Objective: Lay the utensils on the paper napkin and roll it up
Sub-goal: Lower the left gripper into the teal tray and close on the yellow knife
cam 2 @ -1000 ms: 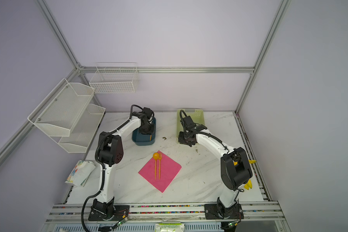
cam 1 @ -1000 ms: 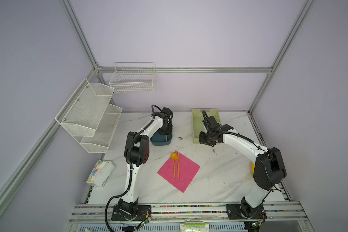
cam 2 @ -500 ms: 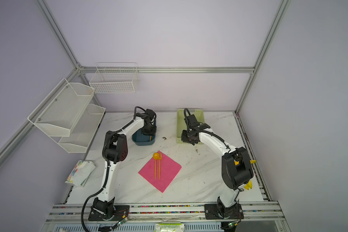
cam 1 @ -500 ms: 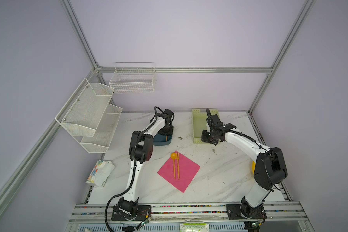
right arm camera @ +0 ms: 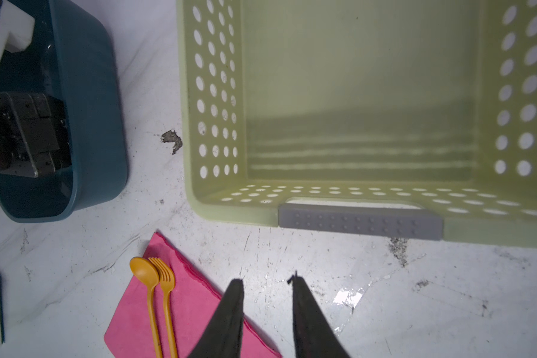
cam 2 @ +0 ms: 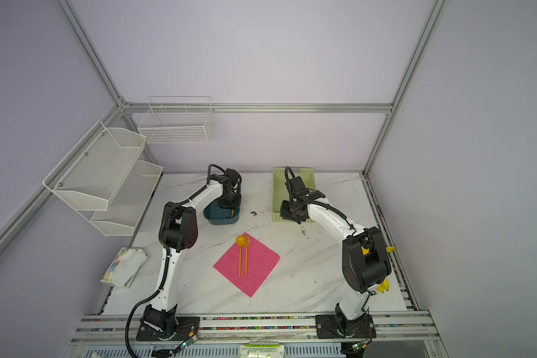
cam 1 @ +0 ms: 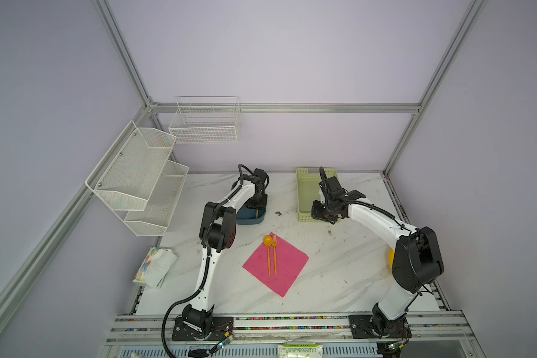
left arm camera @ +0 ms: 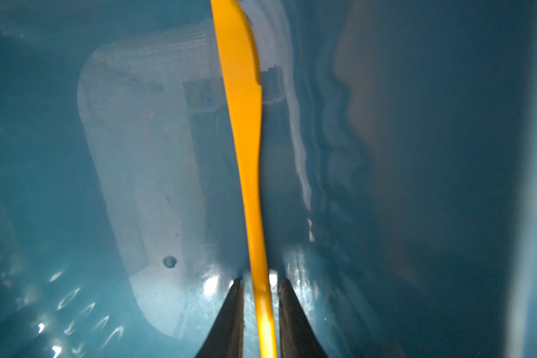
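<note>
While the left gripper (left arm camera: 258, 282) reaches into the blue tub (left arm camera: 416, 186), its fingers (left arm camera: 230, 319) sit a little apart on each side of the orange knife (left arm camera: 241, 93). The right gripper (right arm camera: 265, 280) is partly open and holds nothing, over the tabletop (right arm camera: 385, 294) by the green basket (right arm camera: 211, 93). The spoon (cam 1: 267, 240) and fork (cam 1: 274, 241) lie on the pink napkin (cam 1: 289, 266) in the middle of both top views.

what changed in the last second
The left arm leaned farther over the blue bin, the left gripper now straddling the knife handle inside, not yet clamped. The right gripper barely shifted, open beside the green basket. The spoon, fork and napkin stayed put.
</note>
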Tool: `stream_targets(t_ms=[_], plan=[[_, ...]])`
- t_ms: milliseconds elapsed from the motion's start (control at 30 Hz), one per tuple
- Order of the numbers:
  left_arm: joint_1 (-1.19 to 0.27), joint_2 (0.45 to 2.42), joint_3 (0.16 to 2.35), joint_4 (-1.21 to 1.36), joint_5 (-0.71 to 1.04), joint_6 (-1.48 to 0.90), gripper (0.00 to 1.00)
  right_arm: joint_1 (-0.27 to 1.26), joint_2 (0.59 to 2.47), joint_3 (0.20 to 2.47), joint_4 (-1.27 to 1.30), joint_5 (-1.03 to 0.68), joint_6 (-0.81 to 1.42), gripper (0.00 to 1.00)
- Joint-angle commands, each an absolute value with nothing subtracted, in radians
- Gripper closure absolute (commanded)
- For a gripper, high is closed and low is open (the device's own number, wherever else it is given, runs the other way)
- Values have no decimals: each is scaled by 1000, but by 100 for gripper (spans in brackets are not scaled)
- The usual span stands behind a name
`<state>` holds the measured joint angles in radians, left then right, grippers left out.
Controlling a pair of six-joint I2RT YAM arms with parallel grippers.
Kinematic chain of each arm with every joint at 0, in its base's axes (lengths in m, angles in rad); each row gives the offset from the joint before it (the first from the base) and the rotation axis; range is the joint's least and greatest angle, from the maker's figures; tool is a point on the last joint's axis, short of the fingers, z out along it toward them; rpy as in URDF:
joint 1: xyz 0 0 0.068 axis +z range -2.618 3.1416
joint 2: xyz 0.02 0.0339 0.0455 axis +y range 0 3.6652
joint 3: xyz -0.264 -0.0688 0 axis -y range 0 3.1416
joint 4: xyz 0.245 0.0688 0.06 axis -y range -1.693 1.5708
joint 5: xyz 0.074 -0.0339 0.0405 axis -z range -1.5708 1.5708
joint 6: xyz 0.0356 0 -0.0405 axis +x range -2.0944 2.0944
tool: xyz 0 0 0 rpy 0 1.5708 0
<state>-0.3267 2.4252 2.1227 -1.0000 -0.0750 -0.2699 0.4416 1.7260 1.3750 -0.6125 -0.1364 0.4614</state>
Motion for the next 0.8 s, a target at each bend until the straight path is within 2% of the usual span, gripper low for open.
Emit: stream_targets(t_ms=[0, 333, 767], plan=[[-314, 2460, 2166, -1014, -72, -275, 82, 433, 1710, 1356, -607, -135, 454, 69], [-311, 2460, 2171, -1011, -78, -279, 90, 431, 1695, 1356, -609, -132, 460, 70], [-310, 2289, 2117, -958, -77, -250, 93, 428, 1671, 1362, -607, -132, 468, 71]])
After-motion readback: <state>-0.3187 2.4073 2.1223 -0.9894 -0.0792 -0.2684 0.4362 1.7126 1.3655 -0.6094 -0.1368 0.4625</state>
